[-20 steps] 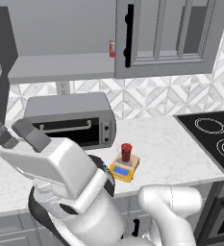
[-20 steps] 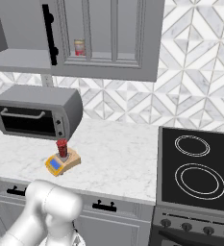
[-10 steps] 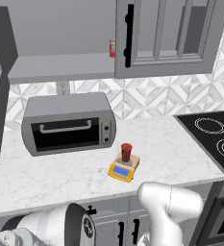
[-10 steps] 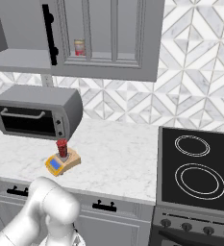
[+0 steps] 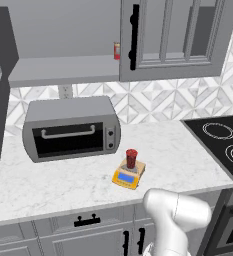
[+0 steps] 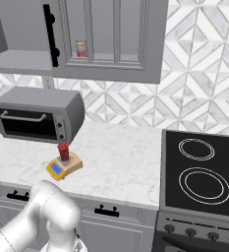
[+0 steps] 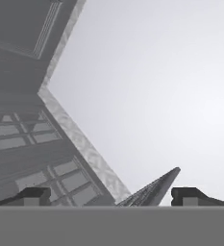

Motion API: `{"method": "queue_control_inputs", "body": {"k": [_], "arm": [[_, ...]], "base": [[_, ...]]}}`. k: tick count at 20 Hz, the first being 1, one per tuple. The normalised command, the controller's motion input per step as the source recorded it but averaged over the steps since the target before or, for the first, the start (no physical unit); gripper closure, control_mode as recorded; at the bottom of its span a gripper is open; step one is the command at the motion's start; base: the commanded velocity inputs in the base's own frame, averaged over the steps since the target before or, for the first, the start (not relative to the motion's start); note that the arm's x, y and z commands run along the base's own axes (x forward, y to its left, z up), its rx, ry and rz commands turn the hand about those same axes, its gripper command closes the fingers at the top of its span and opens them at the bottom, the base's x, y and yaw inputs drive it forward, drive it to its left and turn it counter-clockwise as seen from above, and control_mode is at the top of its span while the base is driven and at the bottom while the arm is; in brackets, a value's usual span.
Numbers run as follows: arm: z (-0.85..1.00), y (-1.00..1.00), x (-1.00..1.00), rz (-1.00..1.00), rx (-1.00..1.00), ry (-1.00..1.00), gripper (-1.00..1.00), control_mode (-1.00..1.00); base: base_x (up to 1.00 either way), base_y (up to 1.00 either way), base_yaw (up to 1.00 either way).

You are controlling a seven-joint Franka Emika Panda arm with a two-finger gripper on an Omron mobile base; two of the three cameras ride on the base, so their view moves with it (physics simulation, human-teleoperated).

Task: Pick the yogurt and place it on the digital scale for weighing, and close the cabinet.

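**Yogurt weighed, cabinet door not yet shut**

Left base view shows the largest thing first: the cabinet point(image 5: 175, 40), a grey upper wall unit whose panelled door with a long black bar handle is shut while the other door, at the left edge, stands swung open, leaving the shelf point(image 5: 63, 70) between them bare to view, with a red can point(image 5: 116, 50) at the back. Below, the marble counter point(image 5: 48, 185) carries the toaster oven point(image 5: 70, 128), and to its right lies the stovetop point(image 5: 223, 145). Just beside the oven's lower right corner sits the digital scale point(image 5: 128, 175), and the yogurt point(image 5: 131, 158) stands upright on its weighing plate.

Judging from that, the placing step looks finished and the closing of the cabinet is the step in hand. The next move calls for raising the arm from low in front of the counter up to the open door, meeting its outer face or handle, and pushing it round until it sits flush.

In the hand view the gripper point(image 7: 110, 193) has its two dark fingertips point(image 7: 35, 193) spread wide apart, released, with nothing between them and touching nothing.
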Motion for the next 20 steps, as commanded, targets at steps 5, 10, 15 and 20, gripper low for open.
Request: {"method": "queue_control_inputs", "body": {"k": [5, 10, 15, 20], "arm": [[-0.28, 0.85, 0.52, -0.08, 0.17, 0.4, -1.0, -1.0], [-0.03, 0.46, 1.0, 0.0, 0.0, 0.41, -1.0, -1.0], [0.0, 0.3, 0.94, -0.11, 0.01, 0.23, -1.0, -1.0], [0.0, -0.12, 0.88, -0.23, 0.08, 0.18, -1.0, -1.0]], "base": [[0.0, 0.0, 0.0], [0.0, 0.0, 0.0], [0.0, 0.0, 0.0], [0.0, 0.0, 0.0]]}}
